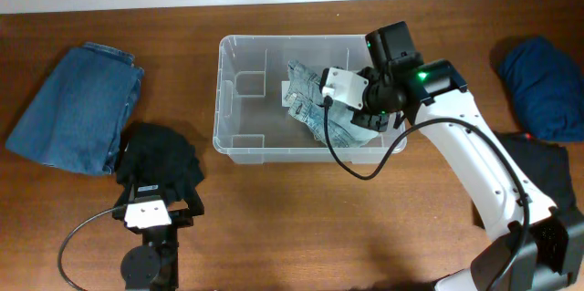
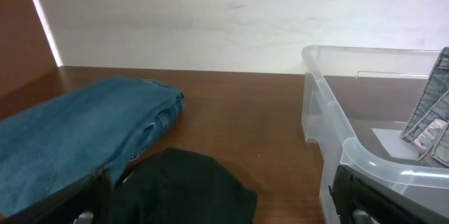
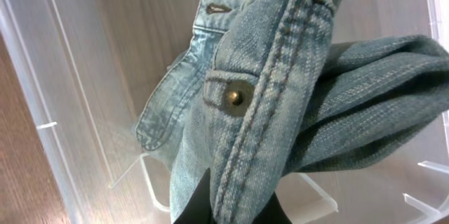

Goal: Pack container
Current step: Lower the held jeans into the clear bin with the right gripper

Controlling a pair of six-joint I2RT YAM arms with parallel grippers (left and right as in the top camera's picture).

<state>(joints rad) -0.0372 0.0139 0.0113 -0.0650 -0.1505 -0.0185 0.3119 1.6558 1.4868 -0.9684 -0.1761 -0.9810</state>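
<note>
The container [image 1: 239, 54], a clear tub, sits on the bench [image 1: 301, 227] near its centre, a little toward 12 o'clock, with its long sides running from 9 to 3 o'clock. The right arm reaches in from 4 o'clock, and the right hand [image 3: 235, 206] hangs over the 3 o'clock half of the tub. It is closed tight on a pair of pale washed jeans [image 1: 315, 99]. The wrist view shows the waistband seam and a metal stud just beyond the tips of the dark fingers. The denim droops into the tub, over a white label [image 2: 393, 143] on the base; the 9 o'clock half of the tub is bare. The left hand [image 2: 221, 201] is at 7 o'clock, spread as wide as it goes and holding nothing, just in front of a crumpled black garment [image 1: 160, 159]. Folded darker blue jeans [image 1: 78, 109] lie at 9 o'clock, touching the black garment. A dark blue bundle [image 1: 543, 86] lies at 3 o'clock, well apart from the tub.
</note>
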